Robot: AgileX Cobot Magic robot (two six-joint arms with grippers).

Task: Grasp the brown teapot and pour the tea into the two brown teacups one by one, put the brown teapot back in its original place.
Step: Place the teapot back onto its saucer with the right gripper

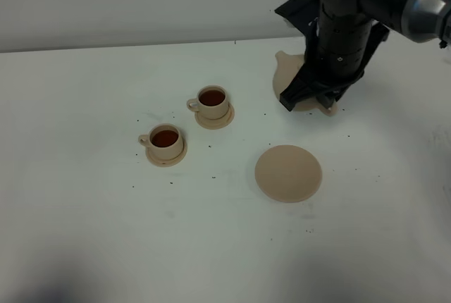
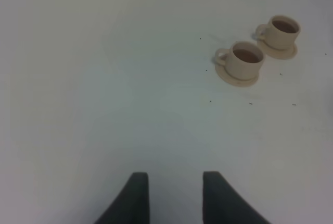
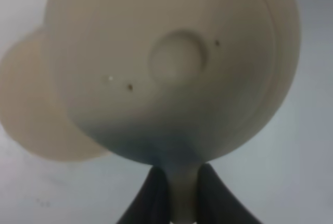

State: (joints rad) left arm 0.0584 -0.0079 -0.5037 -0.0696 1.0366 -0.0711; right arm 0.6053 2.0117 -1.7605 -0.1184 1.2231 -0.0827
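The brown teapot (image 1: 285,72) is at the back right, mostly hidden by my right arm; only its spout side and lower edge show. My right gripper (image 1: 310,99) is shut on its handle. The right wrist view shows the lid knob (image 3: 176,60) from above and the gripper (image 3: 179,185) clamped on the handle. The wide flat saucer (image 1: 288,172) lies bare in front of the teapot; a blurred tan round shape (image 3: 28,109) beside the pot looks like it. Two brown teacups (image 1: 213,100) (image 1: 165,139) on small saucers hold dark tea. My left gripper (image 2: 174,198) is open and empty.
The white table (image 1: 84,232) has small dark specks scattered around the cups and the saucer. In the left wrist view the two cups (image 2: 245,60) (image 2: 282,30) stand far ahead of the left gripper. The back edge of the table meets a pale wall (image 1: 141,0).
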